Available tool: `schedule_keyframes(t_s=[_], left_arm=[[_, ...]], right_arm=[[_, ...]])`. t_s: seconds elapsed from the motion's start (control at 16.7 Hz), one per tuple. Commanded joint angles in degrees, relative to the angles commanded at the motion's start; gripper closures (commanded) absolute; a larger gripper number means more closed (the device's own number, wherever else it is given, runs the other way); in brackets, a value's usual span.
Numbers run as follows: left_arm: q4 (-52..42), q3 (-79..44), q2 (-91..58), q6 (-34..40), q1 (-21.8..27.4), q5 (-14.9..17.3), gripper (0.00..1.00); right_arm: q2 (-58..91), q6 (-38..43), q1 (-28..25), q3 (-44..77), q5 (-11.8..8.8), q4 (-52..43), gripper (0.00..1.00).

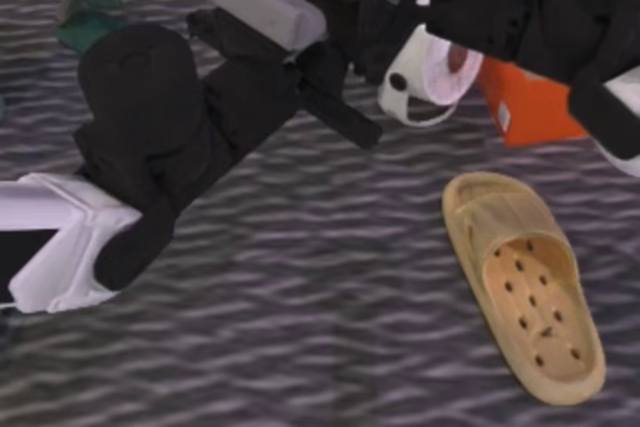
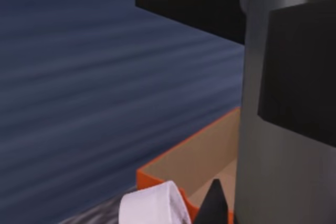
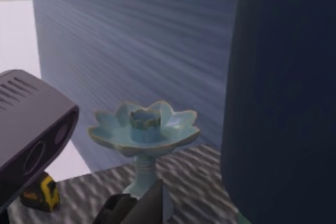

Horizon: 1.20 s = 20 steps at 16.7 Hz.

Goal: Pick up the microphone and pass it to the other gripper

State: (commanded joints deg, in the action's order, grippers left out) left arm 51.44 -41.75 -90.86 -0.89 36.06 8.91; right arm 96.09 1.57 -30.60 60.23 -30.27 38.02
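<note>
The microphone is held up in the air between my two grippers. Its grey handle [image 2: 283, 182] fills one side of the left wrist view, and its dark navy foam head [image 3: 283, 103] looms close in the right wrist view. My left gripper [image 1: 350, 47] is shut on the handle, with one black fingertip [image 2: 215, 205] against it. My right gripper [image 1: 440, 7] reaches in from the top right. Its black fingers [image 2: 296, 66] stand on either side of the handle, with a gap between its own fingertip [image 3: 152, 203] and the microphone. In the top view the black gripper bodies hide the microphone.
A tan perforated slipper [image 1: 525, 287] lies at the front right. An orange open box [image 1: 530, 97] and a white tape roll [image 1: 435, 72] sit under the right arm. A pale blue flower-shaped stand [image 3: 143, 129] is at the back left, beside a small yellow-black object [image 3: 39, 192].
</note>
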Motion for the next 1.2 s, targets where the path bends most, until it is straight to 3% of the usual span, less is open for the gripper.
schedule_keyframes(t_s=[0.06,0.84,1.2], left_arm=[[0.00,0.00,0.00,0.00,0.00,0.00,1.00],[0.00,0.00,0.00,0.00,0.00,0.00,1.00],[0.00,0.00,0.00,0.00,0.00,0.00,1.00]], right_arm=[[0.00,0.00,0.00,0.00,0.00,0.00,0.00],[0.00,0.00,0.00,0.00,0.00,0.00,0.98],[0.00,0.00,0.00,0.00,0.00,0.00,1.00]])
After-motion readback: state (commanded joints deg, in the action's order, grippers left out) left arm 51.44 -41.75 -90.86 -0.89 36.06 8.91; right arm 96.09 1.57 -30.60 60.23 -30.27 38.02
